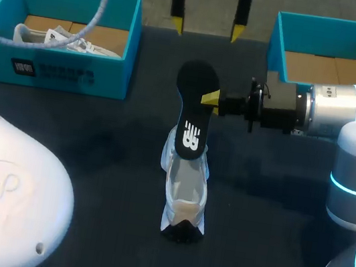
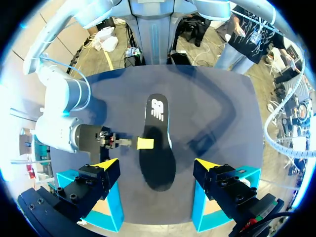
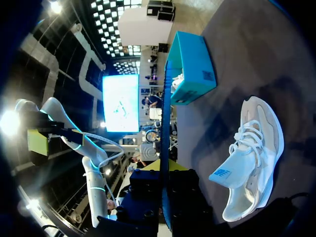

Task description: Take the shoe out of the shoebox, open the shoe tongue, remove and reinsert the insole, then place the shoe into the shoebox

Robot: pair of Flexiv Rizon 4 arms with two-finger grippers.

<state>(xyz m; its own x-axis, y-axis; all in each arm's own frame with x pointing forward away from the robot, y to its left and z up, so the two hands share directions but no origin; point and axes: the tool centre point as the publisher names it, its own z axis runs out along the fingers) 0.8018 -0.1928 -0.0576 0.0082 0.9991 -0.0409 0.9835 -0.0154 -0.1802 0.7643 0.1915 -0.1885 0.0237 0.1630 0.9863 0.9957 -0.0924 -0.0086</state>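
right gripper [image 1: 212, 100] pinched on the edge of the black insole [image 1: 192, 109]. insole is held about level, well above the white shoe [image 1: 187, 192]; they don't touch. shoe upright mid table [image 1: 93, 154]. left box [image 1: 59, 71] far left holds a second shoe [image 1: 57, 38]. right box [image 1: 278, 51] far right, behind right arm. left gripper [image 1: 206, 28] spread wide, holding nothing, over far edge.

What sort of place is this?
Probably a robot test bench in a lab: on a dark table the right gripper holds an insole, with a white shoe and teal shoeboxes set out.
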